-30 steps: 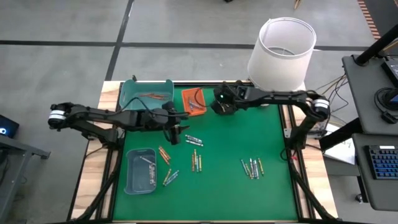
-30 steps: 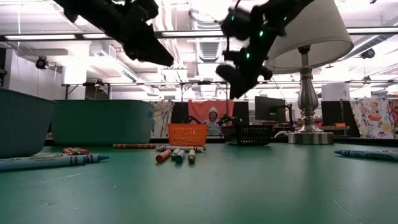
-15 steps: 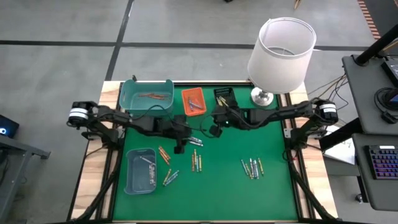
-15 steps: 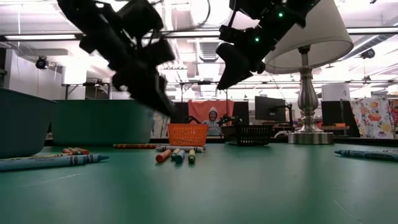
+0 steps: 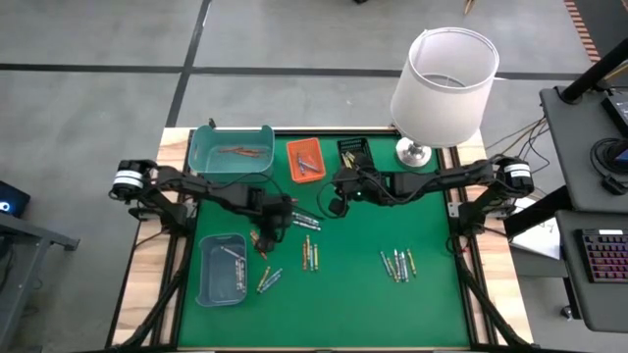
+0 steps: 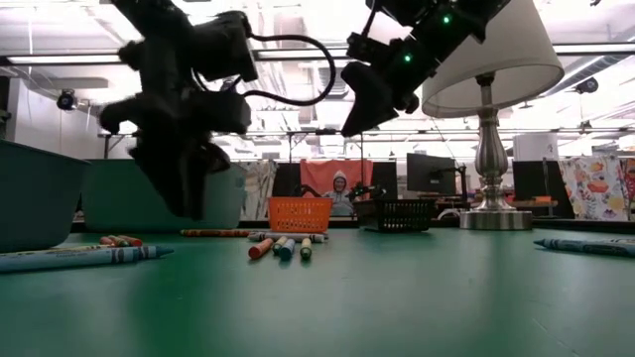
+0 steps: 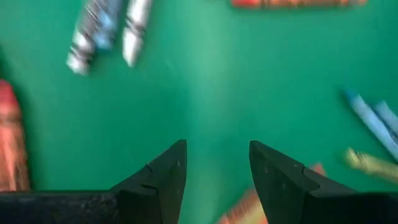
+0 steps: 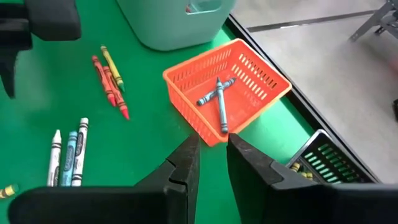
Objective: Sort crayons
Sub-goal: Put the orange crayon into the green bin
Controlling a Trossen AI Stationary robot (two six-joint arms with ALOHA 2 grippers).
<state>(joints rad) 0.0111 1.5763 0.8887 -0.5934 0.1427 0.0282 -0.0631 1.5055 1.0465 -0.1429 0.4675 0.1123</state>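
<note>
The left claw point(image 5: 276, 218) hangs low over the green surface point(image 5: 353, 284), near the middle of its left half. Its fingers point(image 7: 163, 180) stand apart with bare green mat between them, and they hold nothing. In the left wrist view, loose crayons lie all round the gap: two silvery ones point(image 7: 109, 31), a red one point(image 7: 11, 146), blue ones point(image 7: 373, 121) and an orange one at the far side. The left arm reaches in from the left edge, bent at the elbow, with the wrist tipped downward.

The right claw point(image 5: 337, 204) is up in the air near the middle of the far half. Its fingers point(image 8: 184, 167) are close together with a narrow slit between them, and nothing shows in that slit. The right arm stretches nearly level from the right edge toward the centre. Ahead of it the orange basket point(image 8: 261, 78) holds two blue crayons point(image 8: 219, 102), crossed.

Other crayons lie in groups on the surface: one cluster point(image 5: 397, 263) toward the right, and more point(image 5: 310, 253) around the centre. Some also lie in the teal bin point(image 5: 201, 147) at the far left corner and in the blue-grey tray point(image 5: 208, 279) near the left edge. A black basket point(image 5: 353, 149) sits beside the orange one, with a lamp point(image 5: 444, 74) at the far right.
</note>
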